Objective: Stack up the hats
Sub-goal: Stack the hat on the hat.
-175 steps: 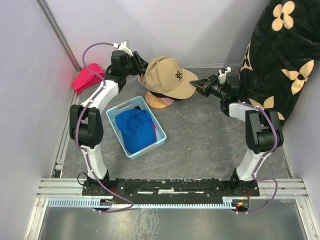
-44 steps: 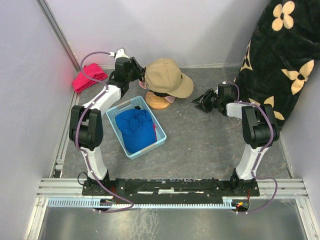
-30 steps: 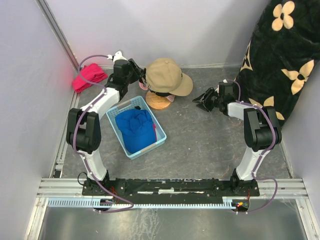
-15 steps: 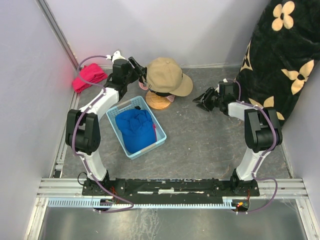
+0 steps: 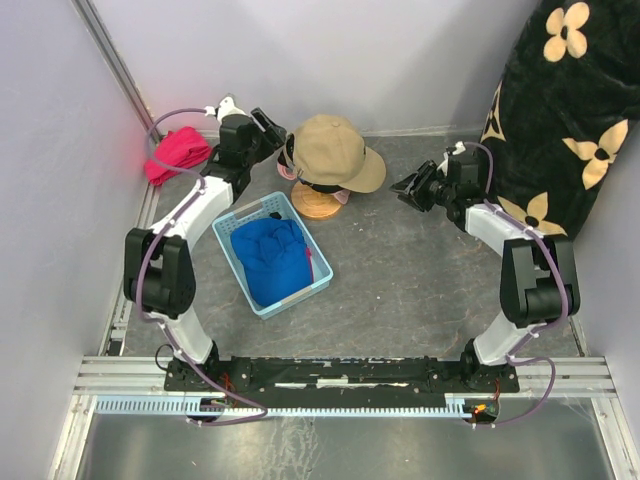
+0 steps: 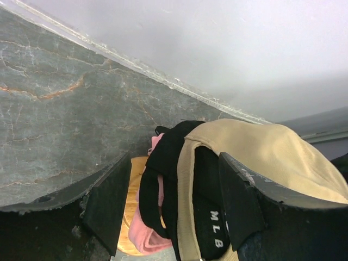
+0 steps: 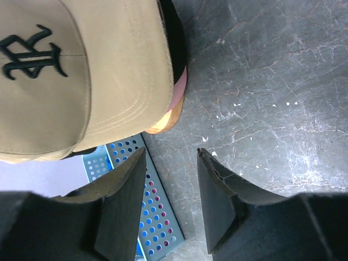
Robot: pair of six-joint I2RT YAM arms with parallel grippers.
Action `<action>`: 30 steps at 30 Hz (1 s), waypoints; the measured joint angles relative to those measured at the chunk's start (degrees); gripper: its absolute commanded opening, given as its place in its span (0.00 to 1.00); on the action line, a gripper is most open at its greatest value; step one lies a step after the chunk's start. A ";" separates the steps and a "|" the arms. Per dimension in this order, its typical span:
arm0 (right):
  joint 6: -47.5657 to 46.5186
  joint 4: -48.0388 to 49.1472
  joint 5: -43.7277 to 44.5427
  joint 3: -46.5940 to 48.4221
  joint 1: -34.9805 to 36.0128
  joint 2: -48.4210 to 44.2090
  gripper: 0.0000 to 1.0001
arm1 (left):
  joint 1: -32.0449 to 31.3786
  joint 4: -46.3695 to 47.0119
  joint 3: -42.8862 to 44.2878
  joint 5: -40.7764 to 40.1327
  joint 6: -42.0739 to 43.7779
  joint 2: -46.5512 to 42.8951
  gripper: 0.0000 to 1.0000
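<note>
A tan cap (image 5: pixel 335 150) with a black logo tops a stack over a black cap (image 6: pixel 212 217) and a pink cap (image 6: pixel 147 239) on a wooden stand (image 5: pixel 318 205). My left gripper (image 5: pixel 274 134) is open just left of the stack, and in the left wrist view (image 6: pixel 174 163) its jaws stand either side of the caps' back edges without touching. My right gripper (image 5: pixel 404 187) is open and empty to the right of the tan brim (image 7: pixel 81 70), as the right wrist view (image 7: pixel 171 152) also shows. A blue cap (image 5: pixel 272 258) lies in a basket.
The light blue perforated basket (image 5: pixel 318 282) sits left of centre, its wall below the right jaws (image 7: pixel 157 223). A red-pink cloth bundle (image 5: pixel 178 152) lies at the back left. A black flowered blanket (image 5: pixel 560 110) fills the right side. Walls close in behind.
Both grippers, earlier at the tan cap's edges, have let go and it rests on the stack. The left gripper drew back left slightly; the right gripper came down.
</note>
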 measured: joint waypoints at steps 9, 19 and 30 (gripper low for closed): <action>-2.58 -3.85 2.84 4.00 1.49 -2.99 0.46 | -0.24 0.98 -5.35 -4.59 -0.11 -8.39 0.69; -4.35 -5.07 3.41 26.97 3.10 8.59 0.42 | -1.27 3.80 -18.08 -7.37 -0.83 -17.27 0.59; -4.52 -6.34 0.57 52.63 4.24 30.86 0.41 | -5.66 7.30 -25.44 -7.56 -1.25 -19.12 0.48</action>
